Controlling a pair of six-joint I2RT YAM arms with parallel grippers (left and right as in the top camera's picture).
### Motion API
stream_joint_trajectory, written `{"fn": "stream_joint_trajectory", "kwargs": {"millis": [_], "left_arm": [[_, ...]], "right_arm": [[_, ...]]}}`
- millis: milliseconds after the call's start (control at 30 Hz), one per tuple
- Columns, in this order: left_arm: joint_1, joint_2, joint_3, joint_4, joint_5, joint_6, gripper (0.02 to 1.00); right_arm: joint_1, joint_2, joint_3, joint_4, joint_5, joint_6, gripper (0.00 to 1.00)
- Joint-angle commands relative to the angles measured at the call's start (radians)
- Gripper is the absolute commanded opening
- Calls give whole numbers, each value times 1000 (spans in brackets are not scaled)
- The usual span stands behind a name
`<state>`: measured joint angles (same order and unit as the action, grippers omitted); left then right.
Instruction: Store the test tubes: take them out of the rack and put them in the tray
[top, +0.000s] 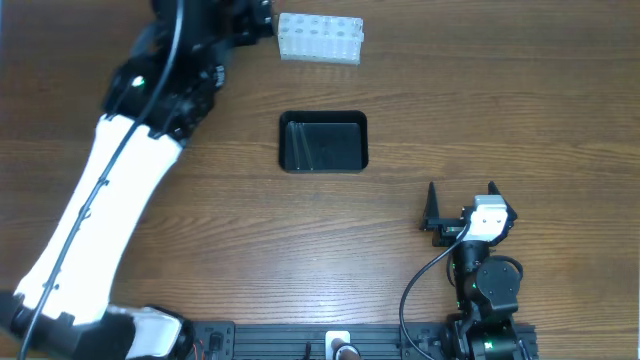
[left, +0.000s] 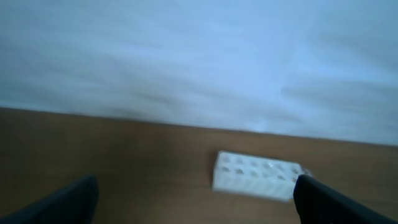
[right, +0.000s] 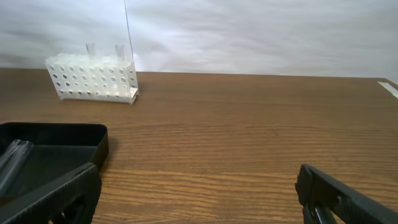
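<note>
1. Your left tool (left: 196, 186) hangs with its fingers spread wide and nothing between them. It is just beside the white rack (top: 320, 38) at the far edge of the bench (top: 520, 100). In its wrist view the rack lies ahead and closer to one finger than the other, not centred in the gap.
2. Your right tool (top: 461, 195) is likewise open and empty. It is low at the near right of the bench, well apart from the rack.
3. The black tray (top: 323, 117) sits mid-bench, between the rack and the arm bases. At least one clear tube (right: 13, 158) already lies in it.
4. Two test tubes (right: 119, 51) stand upright in the rack, near each other, with their tops above its upper face.
5. My reading is that you are on the approach for another pick, with the job partly done and the left arm lined up to do the picking.
6. The next move likely calls for centring the open fingers on one tube's exposed top. Come down clear of its neighbour, close gently on the glass, then lift straight up so the tube leaves its hole without dragging the light rack.
</note>
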<state>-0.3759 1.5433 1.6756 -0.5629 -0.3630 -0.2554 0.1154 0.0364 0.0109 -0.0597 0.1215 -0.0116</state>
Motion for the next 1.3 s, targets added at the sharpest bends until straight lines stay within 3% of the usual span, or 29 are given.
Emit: {"fn": "stream_joint_trajectory", "kwargs": {"millis": [33, 333, 467, 733, 1133, 1300], "left_arm": [[111, -175, -256, 143, 148, 100, 996], [233, -596, -871, 567, 270, 148, 998], [267, -806, -1098, 629, 275, 164, 998], [294, -1125, -1453, 764, 379, 251, 998], [294, -1377, -1664, 795, 397, 251, 998], [294, -1433, -1670, 687, 416, 251, 1000]], "right_arm": [[-6, -3, -6, -4, -4, -4, 991], [-6, -3, -6, -4, -4, -4, 991], [-6, -3, -6, -4, -4, -4, 993], [-6, -3, -6, -4, -5, -4, 993], [-6, -3, -6, -4, -5, -4, 991], [-6, -3, -6, -4, -5, -4, 993]]}}
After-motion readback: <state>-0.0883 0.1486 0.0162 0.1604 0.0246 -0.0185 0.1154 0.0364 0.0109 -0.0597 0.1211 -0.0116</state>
